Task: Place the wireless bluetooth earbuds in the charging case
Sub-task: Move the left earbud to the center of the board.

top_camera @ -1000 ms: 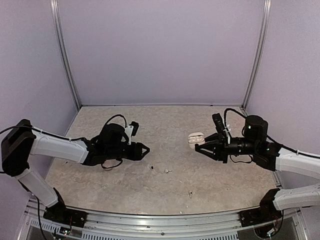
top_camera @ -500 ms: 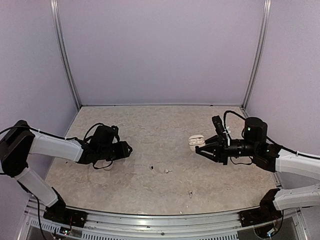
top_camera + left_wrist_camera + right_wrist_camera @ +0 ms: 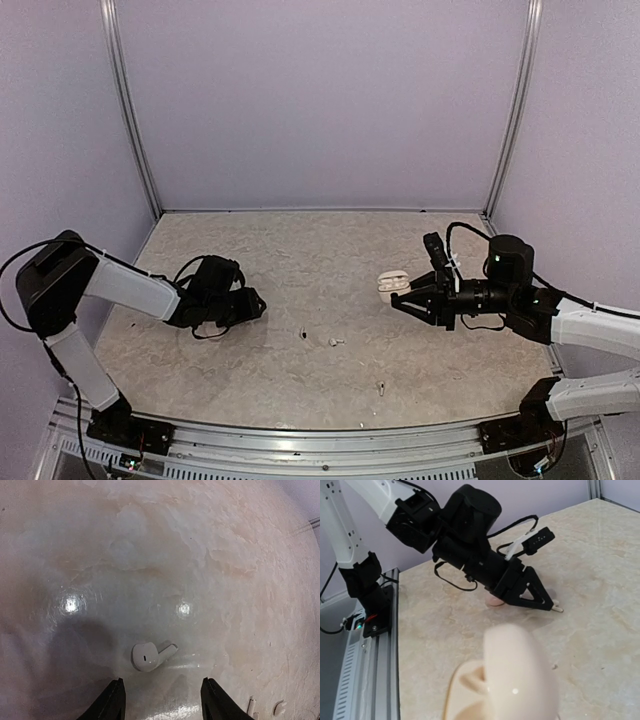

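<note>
A white short-stemmed earbud (image 3: 150, 656) lies on the table just ahead of my left gripper (image 3: 162, 702), which is open and low over the table; its fingertips straddle the space in front of the earbud without touching it. In the top view the left gripper (image 3: 257, 303) is at the left. My right gripper (image 3: 400, 297) holds the open cream charging case (image 3: 392, 280) above the table at the right. The case (image 3: 517, 680) fills the lower middle of the right wrist view, lid up, blurred; the fingers are hidden there. More earbuds (image 3: 335, 342) lie at mid-table.
Another earbud (image 3: 381, 386) lies nearer the front edge. Two small pale pieces (image 3: 252, 705) show at the lower right of the left wrist view. A pinkish round object (image 3: 496, 602) sits under the left gripper (image 3: 552, 605). Walls enclose three sides.
My left gripper has drawn back to the left and dropped low to the table. My right gripper with the case has sunk slightly and otherwise stayed put.
</note>
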Action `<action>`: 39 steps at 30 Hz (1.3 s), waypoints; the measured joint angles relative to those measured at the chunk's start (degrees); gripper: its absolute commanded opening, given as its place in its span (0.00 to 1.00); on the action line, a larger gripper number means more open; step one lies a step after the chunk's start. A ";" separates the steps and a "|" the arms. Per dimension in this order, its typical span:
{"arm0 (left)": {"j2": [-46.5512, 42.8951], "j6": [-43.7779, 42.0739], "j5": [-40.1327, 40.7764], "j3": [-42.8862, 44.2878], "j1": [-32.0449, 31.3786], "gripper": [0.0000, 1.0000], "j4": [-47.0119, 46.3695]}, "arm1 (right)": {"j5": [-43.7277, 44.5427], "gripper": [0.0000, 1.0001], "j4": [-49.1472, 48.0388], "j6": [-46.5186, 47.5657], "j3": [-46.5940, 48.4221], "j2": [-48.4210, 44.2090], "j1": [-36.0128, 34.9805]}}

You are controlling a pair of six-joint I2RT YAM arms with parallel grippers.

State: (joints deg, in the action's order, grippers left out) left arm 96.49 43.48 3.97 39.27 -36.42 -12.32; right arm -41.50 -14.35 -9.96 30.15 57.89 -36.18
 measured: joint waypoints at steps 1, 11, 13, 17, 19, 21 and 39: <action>0.44 -0.02 -0.15 0.42 0.13 0.52 -0.20 | 0.04 0.12 0.00 0.00 0.00 0.00 0.00; 7.23 -1.57 -2.43 6.97 1.40 0.49 -2.97 | 0.39 0.12 0.31 0.20 0.00 0.04 0.02; 8.57 -2.05 -3.02 8.35 1.49 0.47 -3.15 | 0.39 0.12 0.44 0.28 0.00 0.11 0.02; 10.91 -3.61 -5.16 11.02 1.64 0.42 -3.32 | 0.42 0.12 0.72 0.55 0.00 0.13 0.22; 11.52 -4.39 -5.81 11.72 1.64 0.41 -3.19 | 0.46 0.12 0.90 0.70 0.00 0.13 0.33; 11.91 -5.60 -6.54 12.33 1.64 0.41 -2.75 | 0.46 0.12 0.96 0.83 0.00 0.13 0.33; 16.57 -21.42 -0.87 27.65 0.15 0.31 20.98 | 0.46 0.12 2.10 1.57 0.00 0.11 0.37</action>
State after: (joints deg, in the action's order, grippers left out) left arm 113.06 22.06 3.09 66.92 -36.27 8.67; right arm -41.04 -12.25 -8.38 30.15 58.00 -35.81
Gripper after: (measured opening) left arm 0.316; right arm 0.238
